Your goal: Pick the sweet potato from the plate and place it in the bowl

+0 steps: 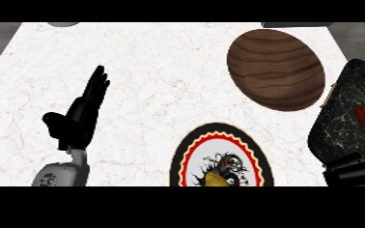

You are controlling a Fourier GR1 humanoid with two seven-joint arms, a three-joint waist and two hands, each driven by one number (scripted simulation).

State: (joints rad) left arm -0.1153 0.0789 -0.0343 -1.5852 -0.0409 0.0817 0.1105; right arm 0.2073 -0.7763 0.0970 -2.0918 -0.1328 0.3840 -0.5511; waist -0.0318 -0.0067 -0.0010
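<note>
A round plate with a black, yellow and red rim lies at the lower middle of the counter. On its near part a yellow-brown piece, probably the sweet potato, shows only partly at the view's lower edge. The brown wooden bowl stands at the upper right, with nothing in it. My left hand rests open at the left, fingers up, well apart from the plate. Of my right hand only a black part shows at the lower right edge, right of the plate.
A large dark mottled shape with a red and green mark fills the right edge, just right of the bowl; I cannot tell what it is. White marble counter lies between the left hand, the plate and the bowl.
</note>
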